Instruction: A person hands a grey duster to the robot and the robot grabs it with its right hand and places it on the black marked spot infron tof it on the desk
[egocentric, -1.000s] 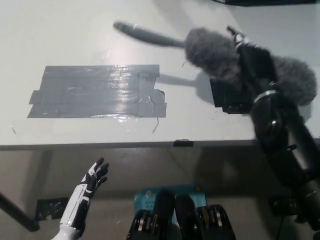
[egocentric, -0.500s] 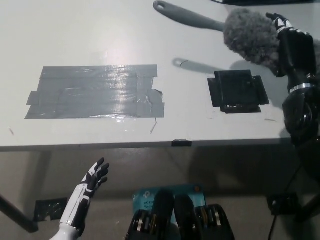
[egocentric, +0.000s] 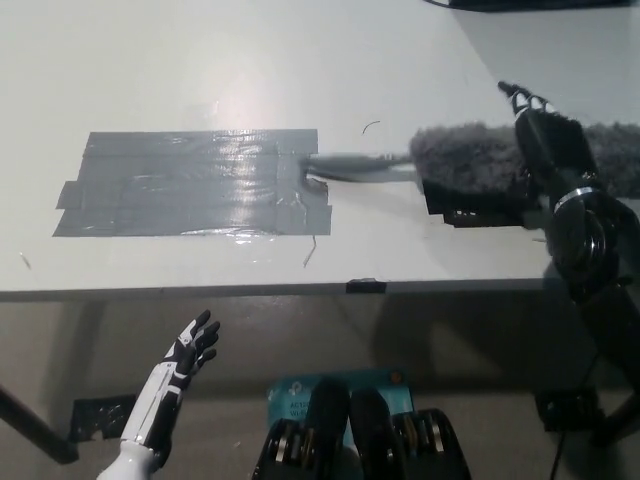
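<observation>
Your black right hand was open on the one fluffy grey duster, which lay over the square black spot with its slim, smooth handle reaching a glossy grey tape patch. Your white left hand hung below the desk, fingers spread.

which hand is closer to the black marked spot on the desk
Right. The black right hand is on the grey duster, directly over the black marked spot. The white left hand rests open below the desk edge, far to the left of the spot.
</observation>
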